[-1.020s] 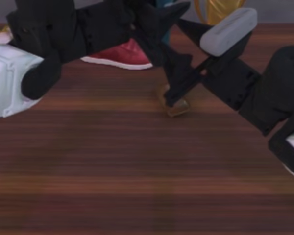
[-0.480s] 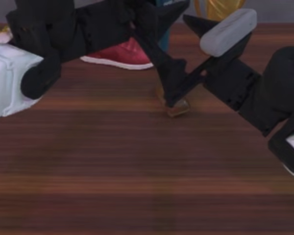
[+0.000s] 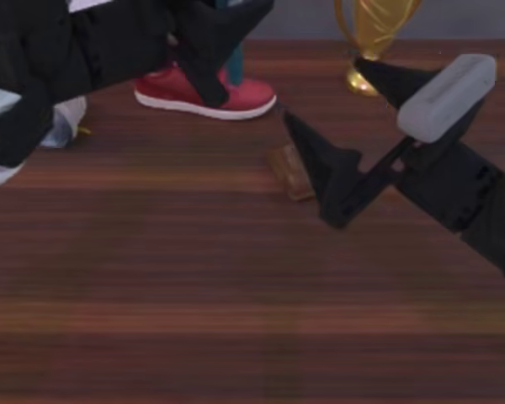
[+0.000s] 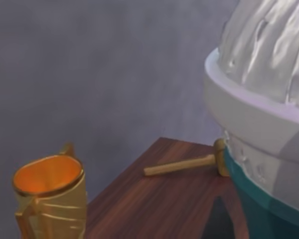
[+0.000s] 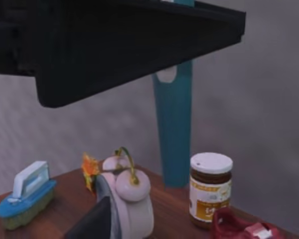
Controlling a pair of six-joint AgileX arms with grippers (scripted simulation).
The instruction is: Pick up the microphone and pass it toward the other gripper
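The microphone (image 3: 235, 63) hangs above the back of the table, its teal handle pointing down, and my left gripper (image 3: 229, 42) is shut on it. In the left wrist view its white head (image 4: 269, 94) fills the side above the teal handle (image 4: 261, 209). The right wrist view shows the handle (image 5: 173, 124) hanging under the black left gripper (image 5: 114, 45). My right gripper (image 3: 324, 93) stands open to the right of the microphone, well apart from it, with nothing between its fingers. One of its fingertips (image 5: 97, 219) shows in its own view.
A red shoe (image 3: 206, 91) lies under the left gripper and a gold trophy (image 3: 372, 34) stands at the back. A small wooden hammer (image 3: 288, 172) lies by the right gripper's lower finger. A jar (image 5: 210, 189), an alarm clock (image 5: 132, 199) and a blue brush (image 5: 27, 194) stand at the left.
The two grippers were close together around the microphone. Now the left gripper has carried it to the left, and the right gripper has drawn back to the right, still open.
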